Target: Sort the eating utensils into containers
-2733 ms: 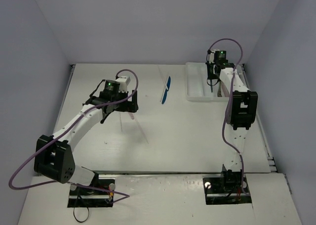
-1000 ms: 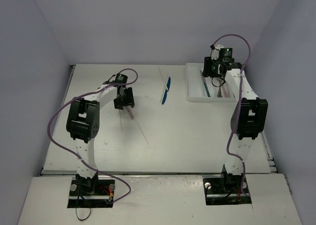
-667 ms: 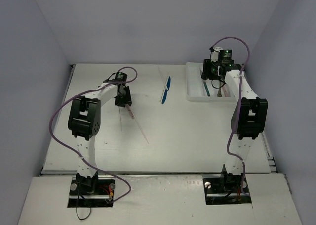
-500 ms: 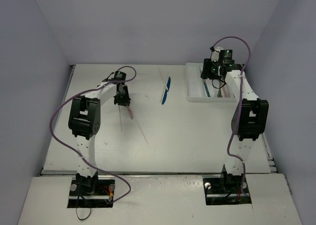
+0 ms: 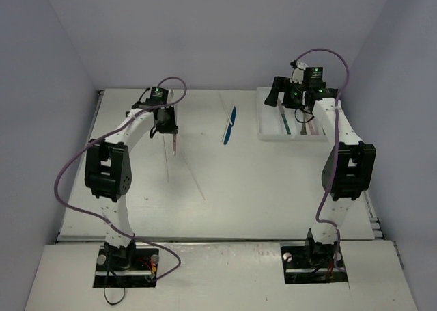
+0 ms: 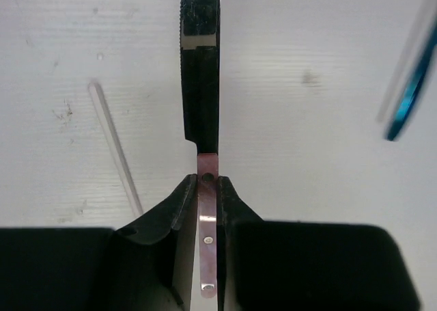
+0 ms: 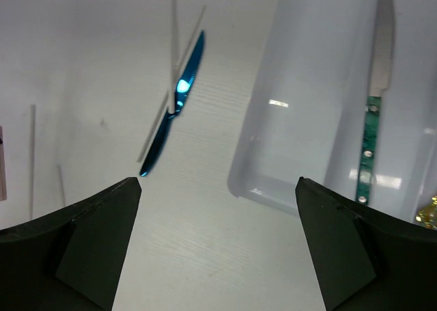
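Left arm (image 5: 134, 126) is lifting the pink knife (image 6: 201, 99) off the table (image 6: 307, 154).
I'm clenching the left gripper (image 6: 206, 182) on its slim, stiff, likely slippery handle, just behind the blade; right gripper (image 7: 217, 184) is hanging open over the tray (image 7: 307, 106).

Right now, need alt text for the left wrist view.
The left gripper is shut on a pink-handled utensil whose dark blade points away from the camera over the white table. A thin pale stick lies to its left, and a blue utensil sits at the upper right edge.
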